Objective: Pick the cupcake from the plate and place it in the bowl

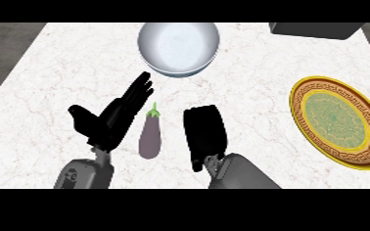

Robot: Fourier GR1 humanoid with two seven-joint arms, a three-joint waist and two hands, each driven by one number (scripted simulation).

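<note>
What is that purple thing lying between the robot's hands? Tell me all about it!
It is a small purple eggplant with smooth, slightly shiny skin and a green stem cap with a thin stalk at its top end. It lies flat on the white marble counter, lengthwise, stem pointing toward the white round bowl. It sits between the open left robot hand and the right robot hand. It lies close beside the left robot hand's fingers, but neither hand holds it.

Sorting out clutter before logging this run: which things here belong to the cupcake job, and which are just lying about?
Job: plate, bowl, right hand, shut with the cupcake out of sight.
Lying about: eggplant, dark box; left hand rests open.
</note>
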